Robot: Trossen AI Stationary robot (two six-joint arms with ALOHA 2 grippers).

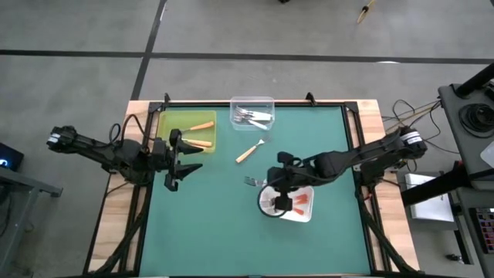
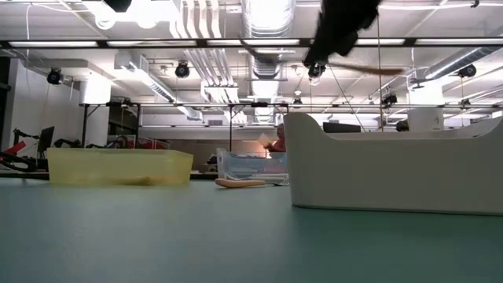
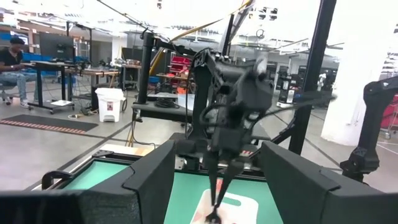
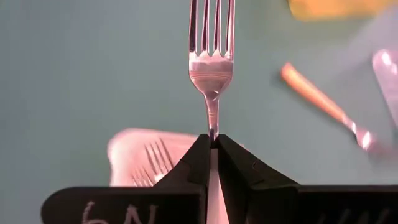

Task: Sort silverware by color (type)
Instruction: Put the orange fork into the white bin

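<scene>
My right gripper (image 1: pixel 266 183) hovers over the left rim of the white tray (image 1: pixel 302 216) and is shut on a fork (image 4: pixel 211 56). The fork's silver tines (image 1: pixel 251 182) point toward the table's left. The white tray holds red-orange-handled forks (image 1: pixel 301 202). A tan-handled fork (image 1: pixel 249 151) lies flat on the green mat. The yellow tray (image 1: pixel 176 117) holds two tan-handled forks (image 1: pixel 201 127), and the clear tray (image 1: pixel 266 100) holds white-handled forks (image 1: pixel 253 116). My left gripper (image 1: pixel 179 174) waits open at the left, below the yellow tray. My right gripper pinches the fork's thin neck (image 4: pixel 212 127) between its two fingertips, just below the head. A strip of handle (image 4: pixel 212 186) runs back between the fingers. The fingers slant down from the table's right, along the fork. The fork sticks straight out past them, clear of tray and mat.
The yellow tray and the clear tray stand along the far edge. The white tray lies right of centre, toward the near side. Bare green mat stretches across the middle and the near left. A black frame (image 1: pixel 255 101) edges the table.
</scene>
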